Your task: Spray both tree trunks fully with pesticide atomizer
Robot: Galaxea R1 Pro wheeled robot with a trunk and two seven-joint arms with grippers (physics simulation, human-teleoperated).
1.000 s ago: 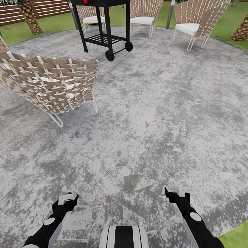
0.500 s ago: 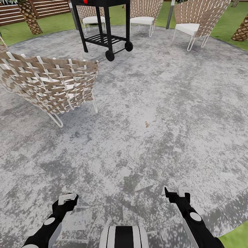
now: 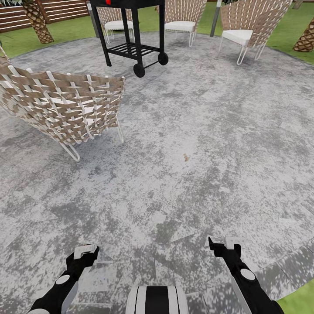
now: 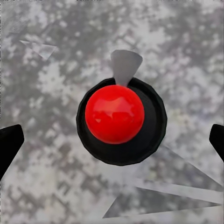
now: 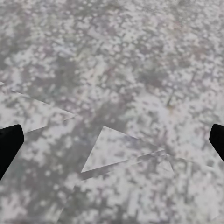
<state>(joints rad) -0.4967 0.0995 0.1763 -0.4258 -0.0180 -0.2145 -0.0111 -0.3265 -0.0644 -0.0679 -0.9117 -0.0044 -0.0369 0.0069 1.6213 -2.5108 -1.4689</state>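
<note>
The pesticide atomizer (image 4: pixel 115 115) appears in the left wrist view from above, as a glossy red ball in a black ring with a grey spout. It lies over the mottled grey paving, centred between the two dark fingertips (image 4: pixel 9 145), which stand far apart and do not touch it. In the head view my left gripper (image 3: pixel 85 251) hangs open low over the patio, and the atomizer is hidden under it. My right gripper (image 3: pixel 223 241) is open over bare paving, with nothing between its fingers. The trees are at the top left and top right of the head view.
A woven chair (image 3: pixel 61 107) stands at the left. A black wheeled grill cart (image 3: pixel 133 39) and several more woven chairs (image 3: pixel 248 24) are at the back. Scaly palm trunks (image 3: pixel 37 22), lawn (image 3: pixel 65 37) and a slat fence (image 3: pixel 17 17) ring the round patio (image 3: pixel 209 131).
</note>
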